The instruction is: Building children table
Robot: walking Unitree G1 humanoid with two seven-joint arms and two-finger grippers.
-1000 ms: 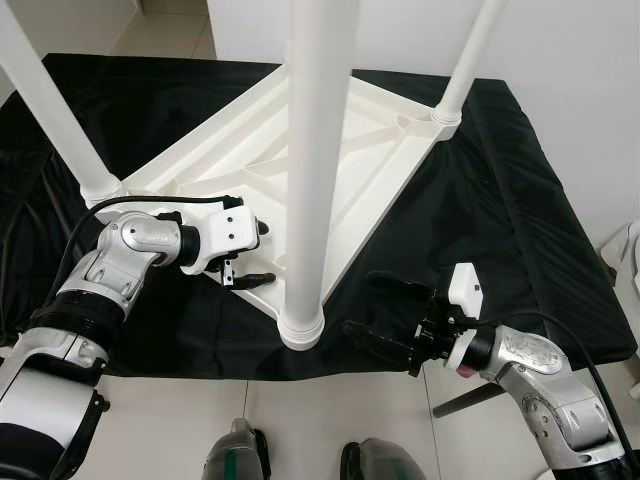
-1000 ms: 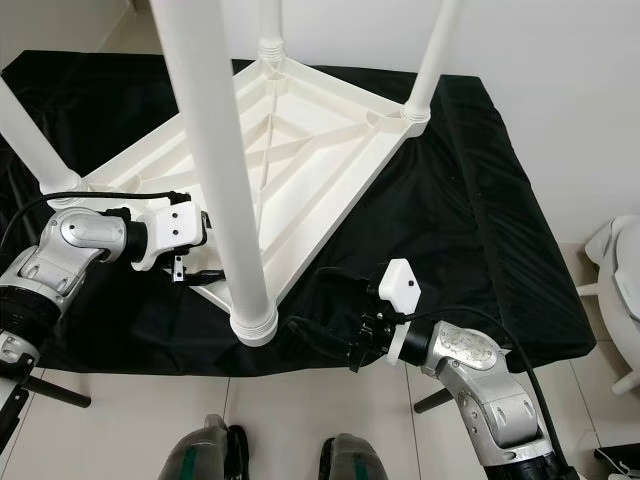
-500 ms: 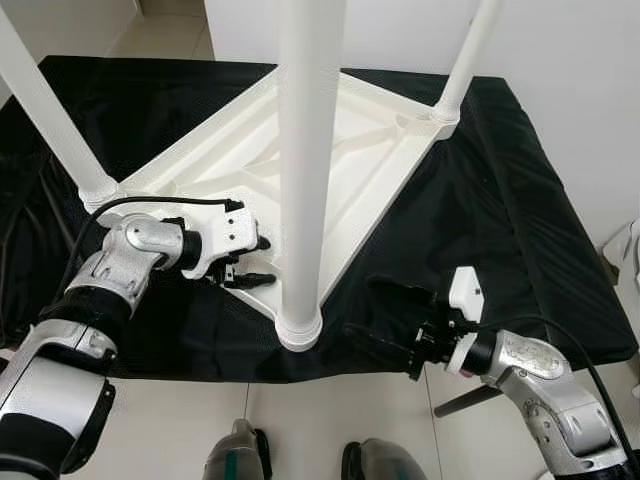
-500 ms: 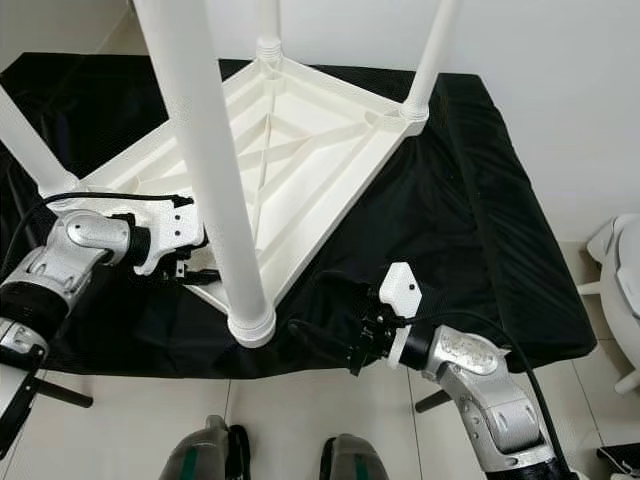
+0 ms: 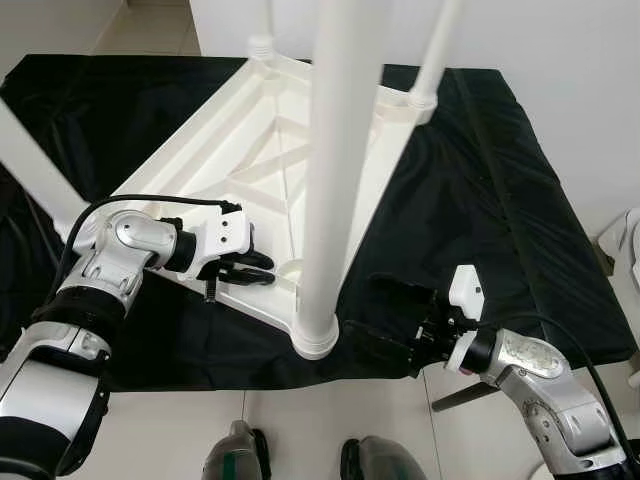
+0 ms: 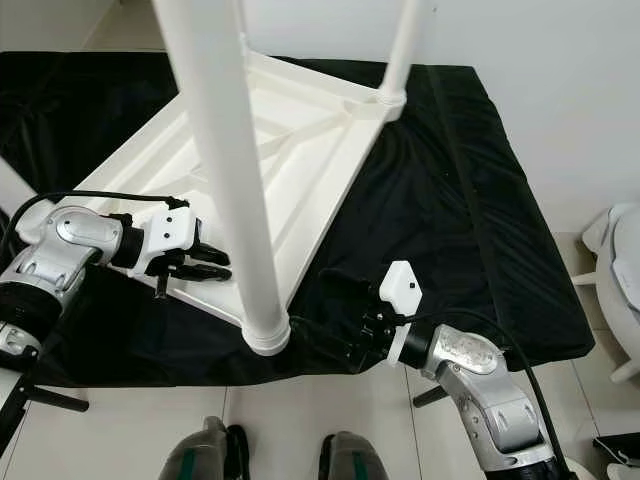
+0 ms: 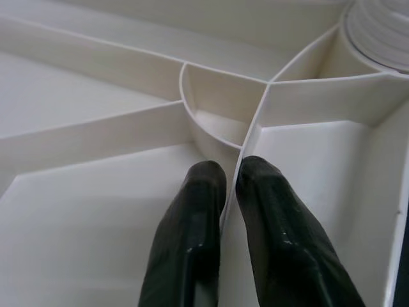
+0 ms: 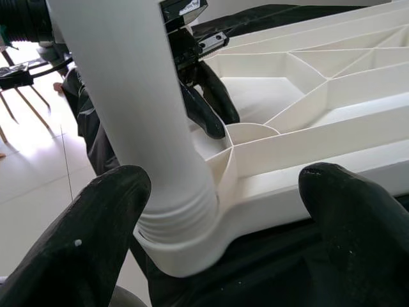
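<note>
At lower left, the left tool [image 7: 230, 182] is clamped on a rib of one upturned white children's table [image 5: 250, 170] lying centre-frame on black cloth [image 5: 480, 180], its four legs up; at lower right, the right tool [image 8: 217, 211] gapes just right of the nearest leg [image 5: 335, 180].

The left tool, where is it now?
The left tool is on the robot's left, pinching a thin rib inside the upturned white table, close beside the nearest leg.

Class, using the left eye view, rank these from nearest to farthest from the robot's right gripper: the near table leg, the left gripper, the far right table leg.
1. Near table leg, just left of the right gripper.
2. Left gripper, farther left, on the tabletop's rib.
3. Far right table leg, at the far corner.
</note>
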